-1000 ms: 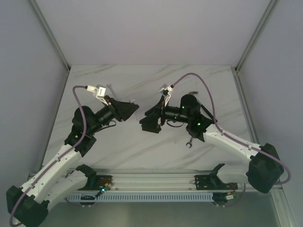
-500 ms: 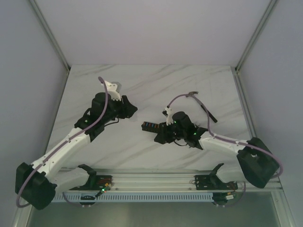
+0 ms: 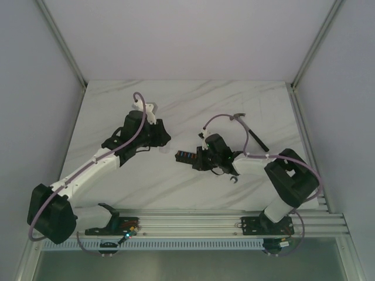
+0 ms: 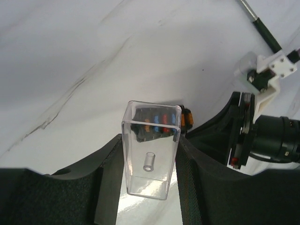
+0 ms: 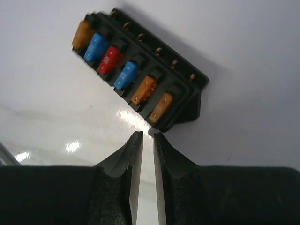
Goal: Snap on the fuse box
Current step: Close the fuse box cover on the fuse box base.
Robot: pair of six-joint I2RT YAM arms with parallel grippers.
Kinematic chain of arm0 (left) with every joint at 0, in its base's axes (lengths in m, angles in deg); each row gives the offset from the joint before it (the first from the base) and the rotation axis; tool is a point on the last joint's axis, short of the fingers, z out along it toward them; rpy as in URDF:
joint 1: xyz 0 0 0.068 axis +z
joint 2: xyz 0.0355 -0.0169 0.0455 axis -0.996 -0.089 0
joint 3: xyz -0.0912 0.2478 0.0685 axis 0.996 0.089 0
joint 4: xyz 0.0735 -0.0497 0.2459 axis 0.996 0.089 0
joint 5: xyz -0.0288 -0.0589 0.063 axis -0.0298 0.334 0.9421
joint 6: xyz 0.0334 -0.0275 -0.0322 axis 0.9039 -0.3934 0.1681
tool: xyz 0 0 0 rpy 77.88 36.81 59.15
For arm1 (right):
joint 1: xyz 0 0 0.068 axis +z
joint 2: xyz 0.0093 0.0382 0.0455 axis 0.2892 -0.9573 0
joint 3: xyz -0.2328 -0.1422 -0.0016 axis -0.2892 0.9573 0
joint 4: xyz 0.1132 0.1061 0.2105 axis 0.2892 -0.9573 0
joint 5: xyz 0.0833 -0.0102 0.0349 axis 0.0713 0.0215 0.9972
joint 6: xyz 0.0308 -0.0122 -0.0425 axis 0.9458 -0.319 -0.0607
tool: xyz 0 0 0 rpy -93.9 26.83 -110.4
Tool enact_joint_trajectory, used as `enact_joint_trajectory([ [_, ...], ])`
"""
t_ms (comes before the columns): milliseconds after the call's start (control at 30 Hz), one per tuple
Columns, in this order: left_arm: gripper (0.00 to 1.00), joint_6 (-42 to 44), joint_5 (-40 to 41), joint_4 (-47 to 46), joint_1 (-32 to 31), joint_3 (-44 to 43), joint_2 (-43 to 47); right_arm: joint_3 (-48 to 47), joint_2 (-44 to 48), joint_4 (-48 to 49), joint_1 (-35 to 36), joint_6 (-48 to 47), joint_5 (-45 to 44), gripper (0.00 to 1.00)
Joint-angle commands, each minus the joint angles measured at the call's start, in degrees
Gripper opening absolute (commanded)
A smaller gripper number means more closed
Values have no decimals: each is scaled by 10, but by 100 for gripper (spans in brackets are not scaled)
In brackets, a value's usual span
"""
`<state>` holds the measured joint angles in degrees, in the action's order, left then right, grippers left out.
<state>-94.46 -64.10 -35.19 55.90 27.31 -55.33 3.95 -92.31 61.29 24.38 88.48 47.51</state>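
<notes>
— Where are we seeing the fuse box [image 3: 186, 156]?
— It is lying near the middle of the worktop [image 3: 193, 105]. Our right gripper [image 5: 146, 137] is pointing at it from 3 o'clock, jaws sitting nearly together; we cannot tell whether they are pinching its corner.
— And our left gripper [image 4: 147, 157]?
— It is clasping a clear cover [image 4: 151, 136] at the fuse box's 10 o'clock

**Left arm** [image 3: 88, 172]: extended from the near-left base toward the far centre, wrist angled right.
**Left gripper** [image 4: 149, 143]: fingers stood part-spread, clamped on either side of a clear plastic piece [image 4: 150, 161].
**Right arm** [image 3: 275, 172]: folded tight at the elbow, forearm pointing left.
**Right gripper** [image 5: 146, 136]: fingers drawn almost together, a thin slit between the tips.
</notes>
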Motion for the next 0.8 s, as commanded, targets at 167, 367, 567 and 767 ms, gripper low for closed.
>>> enact_joint_trajectory([
  [167,35,4,3,44,-1,-41,-33,-84,-71,-6,-64,-62,-39,24],
  [367,35,-8,0,63,-2,-58,-53,-164,-138,-21,-83,-104,-26,28],
  [567,34,-11,5,89,-9,-77,-88,-244,-214,-18,-82,-116,20,33],
  [767,34,-7,17,111,-30,-115,-142,-257,-214,-1,-82,-115,44,40],
])
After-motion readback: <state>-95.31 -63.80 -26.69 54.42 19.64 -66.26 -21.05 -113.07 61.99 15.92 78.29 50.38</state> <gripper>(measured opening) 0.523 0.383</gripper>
